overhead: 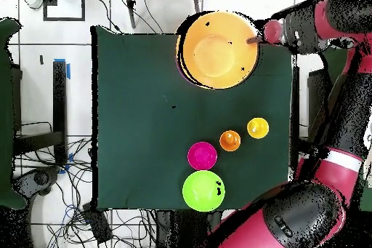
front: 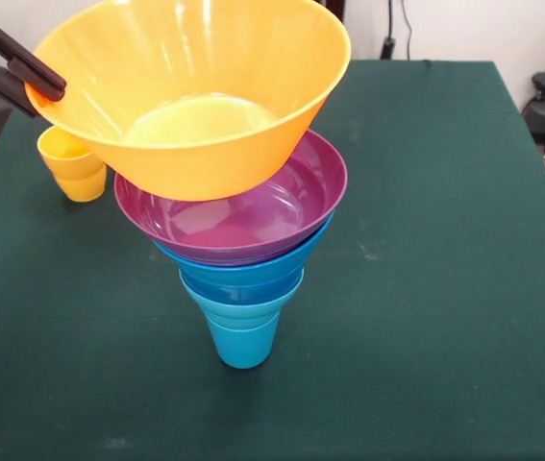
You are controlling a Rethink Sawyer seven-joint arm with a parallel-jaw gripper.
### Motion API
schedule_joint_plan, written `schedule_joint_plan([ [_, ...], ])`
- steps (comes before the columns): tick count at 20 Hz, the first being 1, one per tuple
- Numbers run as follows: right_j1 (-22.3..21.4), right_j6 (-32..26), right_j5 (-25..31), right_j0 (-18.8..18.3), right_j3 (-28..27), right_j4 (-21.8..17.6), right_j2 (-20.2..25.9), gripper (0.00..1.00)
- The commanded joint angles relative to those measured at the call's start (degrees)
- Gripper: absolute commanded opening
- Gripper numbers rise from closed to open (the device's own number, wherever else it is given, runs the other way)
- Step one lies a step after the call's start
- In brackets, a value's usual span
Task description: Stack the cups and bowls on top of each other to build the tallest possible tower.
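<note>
The gripper (front: 43, 88) was closed on the rim of the yellow-orange bowl (front: 195, 106), its dark fingers (front: 22, 60) pinching the thin wall, one inside and one outside. This bowl spread out from the gripper across the top of the tower (front: 243, 288) and sat tilted, with the gripped edge lower than the opposite one. Under it came the purple bowl (front: 282, 206), then blue bowls (front: 243, 274), and at the bottom the blue cup (front: 243, 341) on the green table (front: 445, 240). Just behind and below the gripper, the yellow cup (front: 72, 163) stood on the table. In the overhead view the orange cup (overhead: 229, 140), the red bowl (overhead: 202, 156) and the green bowl (overhead: 203, 190) stood well apart from the gripper, closer to the robot base.

All these pieces seemed to be light, stiff, glossy plastic, so I judged them slippery and easy to push. The tower was widest at the top and rested on one narrow cup; a small side pull at the rim could probably overturn it. The rim looked like the only practical place to hold such a wide bowl. Releasing should be done gently, opening straight, after the bowl settles level in the purple one.
</note>
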Motion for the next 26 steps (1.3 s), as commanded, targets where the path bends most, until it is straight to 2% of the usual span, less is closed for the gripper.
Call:
schedule_joint_plan([
  [1, -1.07, -18.16, -1.88, 1.32, 4.17, -1.12, 1.02, 0.00],
  [6, -0.70, -17.65, -2.29, 1.88, 3.36, -1.26, 1.41, 0.00],
  [20, -1.44, -17.72, -5.28, 0.49, 6.43, 0.11, 0.87, 0.00],
  [26, -2.33, -17.54, -8.65, -0.61, 10.45, 1.19, 0.34, 0.00],
])
